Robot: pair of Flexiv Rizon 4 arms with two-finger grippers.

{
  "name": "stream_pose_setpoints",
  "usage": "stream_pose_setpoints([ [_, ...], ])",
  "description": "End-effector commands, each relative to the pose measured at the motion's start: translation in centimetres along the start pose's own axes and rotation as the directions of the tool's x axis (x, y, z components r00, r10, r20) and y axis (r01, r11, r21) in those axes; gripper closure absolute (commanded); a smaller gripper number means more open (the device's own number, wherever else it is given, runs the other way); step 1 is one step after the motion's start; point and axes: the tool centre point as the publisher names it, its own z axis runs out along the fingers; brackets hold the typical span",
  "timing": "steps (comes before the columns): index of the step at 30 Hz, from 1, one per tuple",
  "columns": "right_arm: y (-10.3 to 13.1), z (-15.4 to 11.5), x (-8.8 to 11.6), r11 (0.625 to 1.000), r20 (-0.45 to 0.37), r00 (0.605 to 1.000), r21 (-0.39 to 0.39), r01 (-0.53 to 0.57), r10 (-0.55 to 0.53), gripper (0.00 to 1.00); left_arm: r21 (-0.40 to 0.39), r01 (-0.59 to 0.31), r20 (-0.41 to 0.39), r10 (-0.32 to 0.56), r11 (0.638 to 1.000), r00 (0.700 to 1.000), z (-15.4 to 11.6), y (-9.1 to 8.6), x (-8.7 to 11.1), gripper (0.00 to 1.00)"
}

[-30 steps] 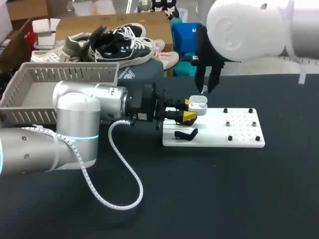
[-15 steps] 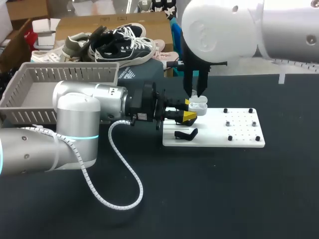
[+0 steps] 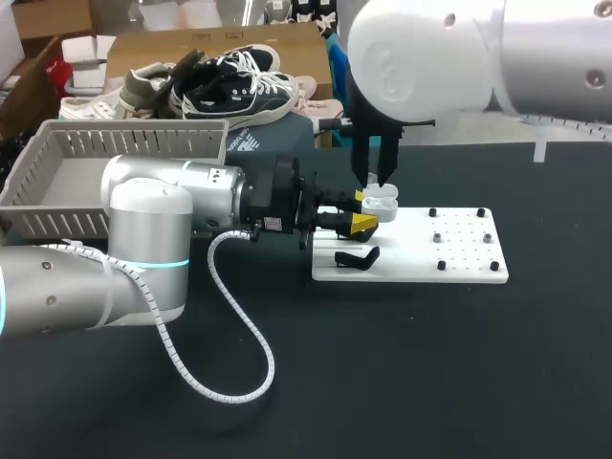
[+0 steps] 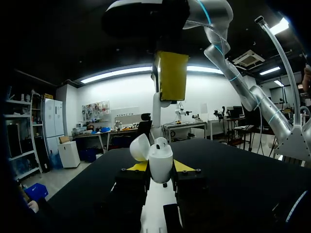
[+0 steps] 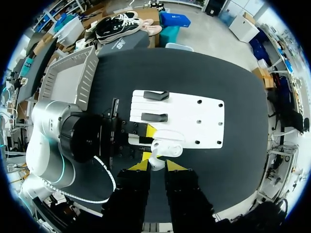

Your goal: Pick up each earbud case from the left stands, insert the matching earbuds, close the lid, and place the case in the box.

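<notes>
White earbud case (image 3: 381,203), lid tipped open, pinched from both sides between the yellow tips of the left gripper (image 3: 362,210), over the left end of a white board (image 3: 459,258). Touching the board or held just off it: cannot tell.

Straight above the case, the right gripper (image 3: 377,180), pointing down, close to the open mouth. Nearly closed, holding something small. In its own wrist view, a small white earbud held between its fingertips.

On the board near the case, a black stand (image 3: 357,256); toward the right end, small black pegs (image 3: 440,265). Well apart at the table's left, behind the left arm, the grey box (image 3: 57,206), partly masked by that arm. From the same arm, a white coiled cable (image 3: 239,335) looping onto the black table (image 3: 402,382).

Only in the left wrist view: a rounded white piece seated in the case's mouth. Only in the right wrist view: two black stands side by side, against one plainly seen from the head camera.
</notes>
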Motion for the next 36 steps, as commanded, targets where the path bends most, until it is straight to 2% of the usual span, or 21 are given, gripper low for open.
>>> stream_pose_setpoints([
  [1, -0.1, 0.2, -0.4, 1.0, 0.007, 1.0, -0.003, 0.017, -0.017, 1.0, -0.002, -0.001, 0.002, 0.001, 1.0, 1.0, 0.0, -0.1, 0.0, 1.0],
  [19, 0.3, 1.4, 0.1, 0.998, -0.015, 0.998, -0.007, 0.063, -0.063, 1.0, -0.002, -0.001, 0.002, 0.001, 1.0, 1.0, 0.0, -0.1, 0.0, 1.0],
  [36, 0.1, 2.3, -0.3, 0.999, -0.03, 0.999, 0.006, 0.039, -0.039, 1.0, -0.002, -0.001, 0.002, 0.001, 1.0, 1.0, 0.0, -0.1, 0.0, 1.0],
])
